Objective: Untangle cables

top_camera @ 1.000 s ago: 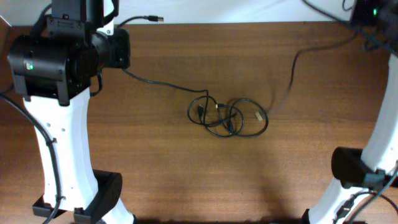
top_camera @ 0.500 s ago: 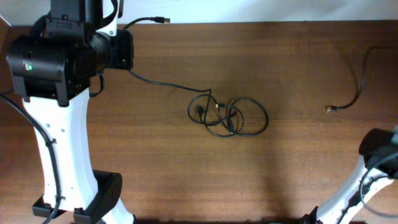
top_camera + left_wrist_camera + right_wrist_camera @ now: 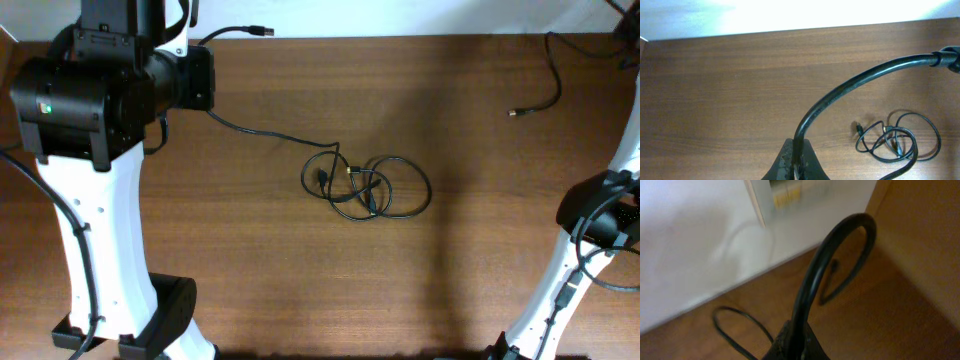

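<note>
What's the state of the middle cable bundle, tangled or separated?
Tangled: the cable bundle shows several overlapping loops crossing each other, with plug ends inside the knot.

Thin black cables (image 3: 366,188) lie as a loose tangle of overlapping loops mid-surface (image 3: 450,260). One strand (image 3: 262,133) trails up-left from it. A separate cord (image 3: 557,85) curves near the far right edge, its metallic tip free.
</note>
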`<state>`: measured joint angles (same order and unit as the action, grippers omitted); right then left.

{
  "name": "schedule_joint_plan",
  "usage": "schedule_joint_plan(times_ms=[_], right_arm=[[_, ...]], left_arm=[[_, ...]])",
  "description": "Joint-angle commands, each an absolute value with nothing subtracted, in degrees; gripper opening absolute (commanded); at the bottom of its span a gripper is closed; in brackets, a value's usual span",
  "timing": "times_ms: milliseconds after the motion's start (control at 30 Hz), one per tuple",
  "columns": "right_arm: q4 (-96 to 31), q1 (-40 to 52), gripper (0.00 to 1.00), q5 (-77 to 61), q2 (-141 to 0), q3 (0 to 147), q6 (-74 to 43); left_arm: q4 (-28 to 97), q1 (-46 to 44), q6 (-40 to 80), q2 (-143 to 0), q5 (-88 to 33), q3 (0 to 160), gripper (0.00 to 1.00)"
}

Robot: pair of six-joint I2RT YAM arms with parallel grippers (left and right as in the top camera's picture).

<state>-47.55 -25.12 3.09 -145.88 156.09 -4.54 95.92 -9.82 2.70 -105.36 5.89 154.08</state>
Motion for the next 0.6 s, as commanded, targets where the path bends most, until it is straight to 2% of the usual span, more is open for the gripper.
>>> schedule_joint_plan(times_ms=[0,167,200,233,333,433,567], right_arm=[[-50.7,-25.0,0.04,1.6,-151.0,156.4,-4.4],[-52.8,-24.3,0.04,-5.6,-157.0,149.3,-4.5],[-53.0,-23.7,0.28,-5.7,-157.0,147.7,-4.5],[-54.3,-23.2,0.99,-5.8,-157.0,147.7,-4.5],[-56.9,-23.1,0.99,-10.6,-152.4,151.2,-4.4],[-59.7,-22.0,0.99,-10.1,-138.9,157.0,-1.7],[-62.9,-20.3,0.99,-10.1,-129.2,157.0,-1.7]], left_arm=[[95.0,-9.7,3.2,-104.0,5.3,154.7,0.00],[95.3,-9.7,3.2,-104.0,5.3,154.7,0.00],[95.7,-9.7,3.2,-104.0,5.3,154.7,0.00],[96.3,-9.7,3.2,-104.0,5.3,154.7,0.00],[96.7,-9.7,3.3,-104.0,5.3,154.7,0.00],[96.7,-9.7,3.2,-104.0,5.3,154.7,0.00],[96.7,-9.7,3.2,-104.0,5.3,154.7,0.00]])
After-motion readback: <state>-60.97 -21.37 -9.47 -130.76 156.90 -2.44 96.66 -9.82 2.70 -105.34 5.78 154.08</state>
